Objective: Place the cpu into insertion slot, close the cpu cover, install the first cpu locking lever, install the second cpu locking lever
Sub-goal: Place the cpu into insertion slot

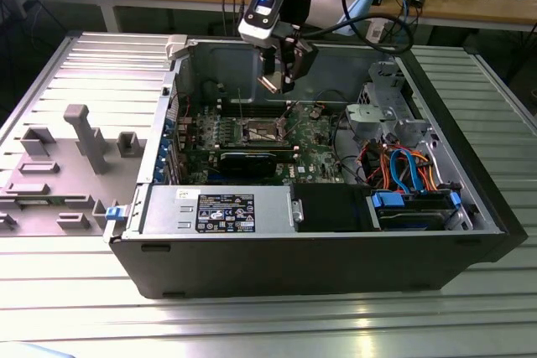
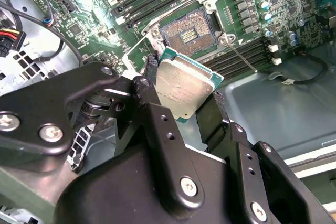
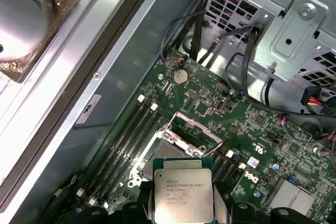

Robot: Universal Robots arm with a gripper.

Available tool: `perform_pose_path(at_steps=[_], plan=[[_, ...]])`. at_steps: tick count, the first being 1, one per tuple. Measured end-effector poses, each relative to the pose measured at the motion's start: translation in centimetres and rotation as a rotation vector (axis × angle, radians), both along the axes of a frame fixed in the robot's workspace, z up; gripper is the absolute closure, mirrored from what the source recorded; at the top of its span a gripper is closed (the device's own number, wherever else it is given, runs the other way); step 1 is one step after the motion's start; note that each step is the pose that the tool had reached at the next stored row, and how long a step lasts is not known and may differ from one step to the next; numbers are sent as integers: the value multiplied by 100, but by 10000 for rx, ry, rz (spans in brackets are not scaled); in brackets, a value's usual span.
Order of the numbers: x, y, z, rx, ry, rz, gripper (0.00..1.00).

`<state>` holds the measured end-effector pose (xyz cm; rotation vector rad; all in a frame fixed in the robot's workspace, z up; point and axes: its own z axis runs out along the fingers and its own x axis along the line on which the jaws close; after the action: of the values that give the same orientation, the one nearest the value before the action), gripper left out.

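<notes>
Exterior view: the gripper [image 1: 277, 81] hangs inside the open case [image 1: 470, 199] on the table [image 1: 252, 324], above the motherboard [image 1: 323, 144], clamped on the cpu [image 1: 268, 83]. Second wrist view: the cpu [image 2: 184, 85] sits tilted between the black fingers [image 2: 210, 116], gripped by two opposite edges, above and apart from the bare slot [image 2: 189, 34]. First wrist view: the cpu [image 3: 182, 195], silver top showing, hangs just beside the raised cover [image 3: 181, 142].
</notes>
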<state>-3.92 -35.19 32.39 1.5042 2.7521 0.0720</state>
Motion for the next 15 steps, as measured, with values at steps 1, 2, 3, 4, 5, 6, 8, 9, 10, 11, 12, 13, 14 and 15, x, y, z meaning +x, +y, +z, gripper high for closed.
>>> perform_pose_path(at_steps=[1,2,3,4,5,6,8,9,10,11,12,13,14,15], plan=[[0,0,-1,0,0,-46,45],[0,0,-1,0,0,-76,45],[0,0,-2,1,0,-96,45],[0,0,-3,1,0,-141,45],[0,0,-4,1,0,-162,45],[0,0,-4,0,0,-182,45],[0,0,-5,1,0,-211,45],[0,0,-6,0,0,-227,45],[0,0,-6,0,0,-240,45],[0,0,-7,0,0,-255,45],[0,0,-7,0,0,-267,45],[0,0,-8,0,0,-284,45],[0,0,-9,0,0,-303,45],[0,0,-10,0,-1,-313,45]])
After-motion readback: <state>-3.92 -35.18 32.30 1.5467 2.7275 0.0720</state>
